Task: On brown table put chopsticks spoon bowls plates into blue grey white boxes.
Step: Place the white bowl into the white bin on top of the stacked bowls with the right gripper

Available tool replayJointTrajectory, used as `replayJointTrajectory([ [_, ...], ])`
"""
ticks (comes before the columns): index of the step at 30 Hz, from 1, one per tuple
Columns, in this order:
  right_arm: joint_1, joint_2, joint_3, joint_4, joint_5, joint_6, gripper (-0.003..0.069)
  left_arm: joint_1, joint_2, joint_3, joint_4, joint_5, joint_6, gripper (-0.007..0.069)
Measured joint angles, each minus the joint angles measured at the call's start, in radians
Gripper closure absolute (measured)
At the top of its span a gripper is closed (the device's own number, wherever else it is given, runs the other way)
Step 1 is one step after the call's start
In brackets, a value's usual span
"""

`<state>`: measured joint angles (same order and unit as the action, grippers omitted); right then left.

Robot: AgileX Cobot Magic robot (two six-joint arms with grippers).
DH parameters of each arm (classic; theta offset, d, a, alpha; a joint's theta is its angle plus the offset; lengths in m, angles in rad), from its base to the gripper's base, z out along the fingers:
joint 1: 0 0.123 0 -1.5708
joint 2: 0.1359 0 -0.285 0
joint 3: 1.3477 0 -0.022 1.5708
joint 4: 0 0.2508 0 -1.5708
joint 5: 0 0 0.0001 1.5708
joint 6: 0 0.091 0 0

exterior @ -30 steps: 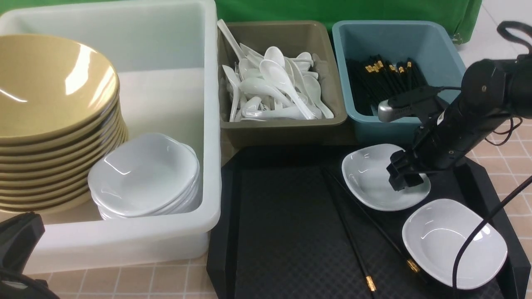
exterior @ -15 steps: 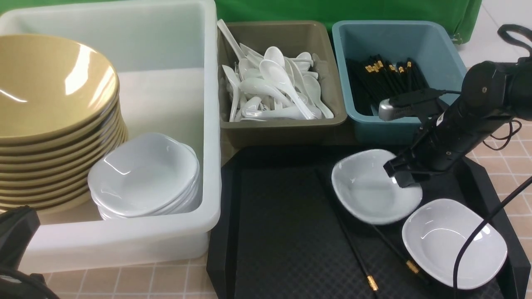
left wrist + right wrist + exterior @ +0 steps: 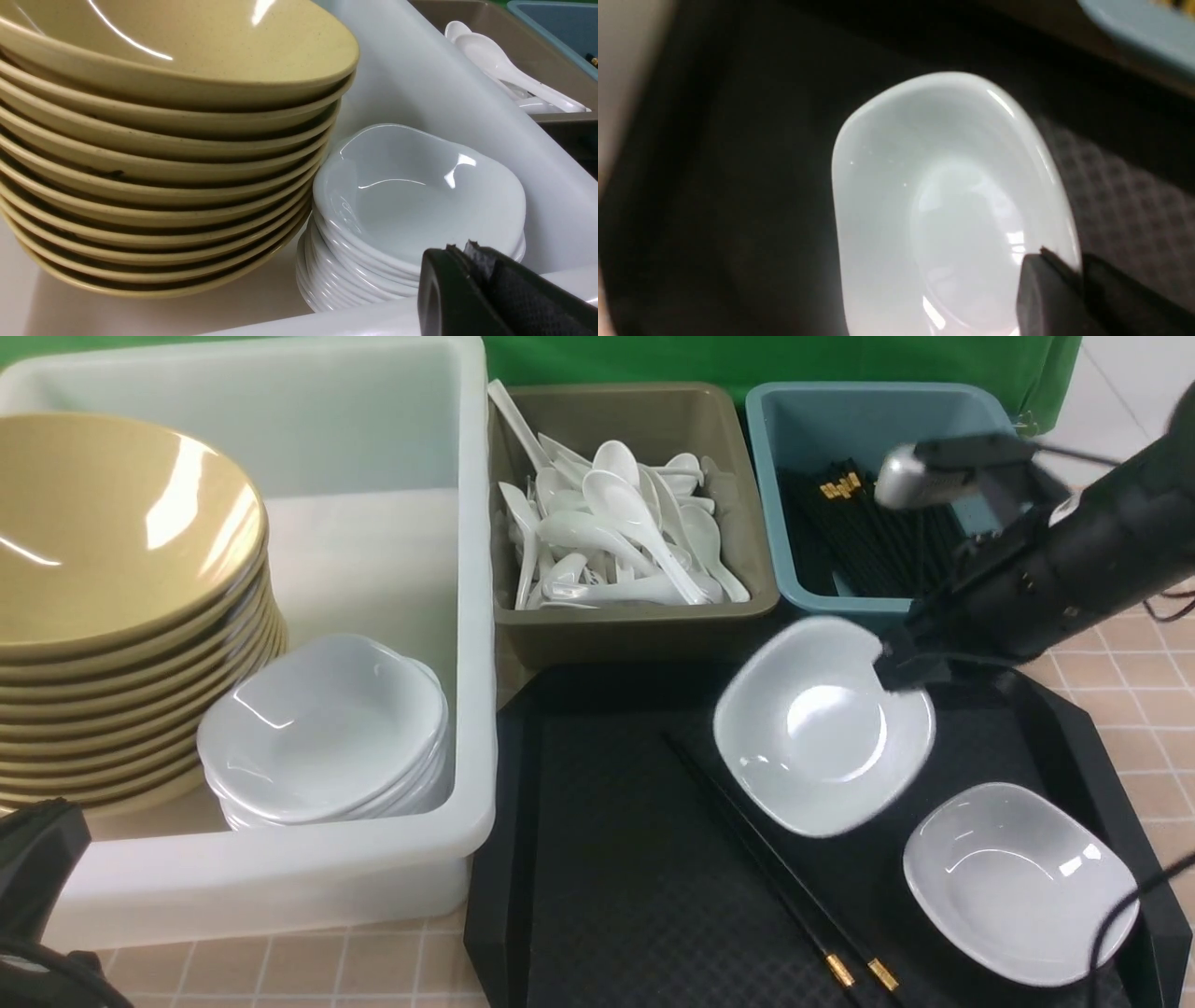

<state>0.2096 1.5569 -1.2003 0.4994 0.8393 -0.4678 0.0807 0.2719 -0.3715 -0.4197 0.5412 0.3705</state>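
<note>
Right hand (image 3: 898,669) is clamped on the rim of the held plate (image 3: 822,737), edge pinched between both fingers (image 3: 1045,294). The held plate is glossy white, rounded-square and shallow. It's clear of the black tray (image 3: 616,859), tilted so the inside faces the front camera, slightly blurred. Just beside it, nearer and to the right, a second plate (image 3: 1018,882) lies flat on the tray. Loose chopsticks (image 3: 775,868) lie side by side diagonally on the tray, black, gold bands at the near end. Behind the tray: blue box (image 3: 887,429) with more black sticks, grey box (image 3: 644,420) full of spoons (image 3: 635,537). White box (image 3: 476,709) holds the tan bowls (image 3: 121,569) and a plate stack (image 3: 327,728). Left hand (image 3: 460,247) is closed, empty, at the white box's near rim. Everything sits on the tiled counter (image 3: 1139,709).
</note>
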Motion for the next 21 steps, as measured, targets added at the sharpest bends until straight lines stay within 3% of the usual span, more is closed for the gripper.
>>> replayJointTrajectory([
  [2, 0.0, -0.025, 0.001, 0.054, -0.003, -0.033, 0.0572, 0.0, 0.0, 0.0, 0.0, 0.0, 0.0, 0.0623],
  [6, 0.033, -0.084, 0.002, 0.425, -0.051, -0.229, 0.0572, 0.0, 0.0, 0.0, 0.0, 0.0, 0.0, 0.0623],
  [8, 0.059, -0.083, 0.002, 0.51, -0.067, -0.278, 0.0572, 0.0, 0.0, 0.0, 0.0, -0.001, 0.0, 0.0623],
  [10, 0.169, -0.048, 0.002, 0.71, -0.134, -0.413, 0.0572, 0.0, 0.0, 0.0, 0.0, -0.001, 0.0, 0.0623],
  [12, 0.252, -0.007, 0.001, 0.801, -0.201, -0.485, 0.0572, 0.0, 0.0, 0.0, 0.0, -0.001, 0.0, 0.0623],
  [18, 0.461, 0.163, -0.046, 0.902, -0.447, -0.603, 0.0568, 0.0, 0.0, 0.0, 0.0, -0.001, 0.0, 0.0623],
  [21, 0.519, 0.216, -0.089, 0.914, -0.484, -0.632, 0.0512, 0.0, 0.0, 0.0, 0.0, -0.001, 0.0, 0.0623],
])
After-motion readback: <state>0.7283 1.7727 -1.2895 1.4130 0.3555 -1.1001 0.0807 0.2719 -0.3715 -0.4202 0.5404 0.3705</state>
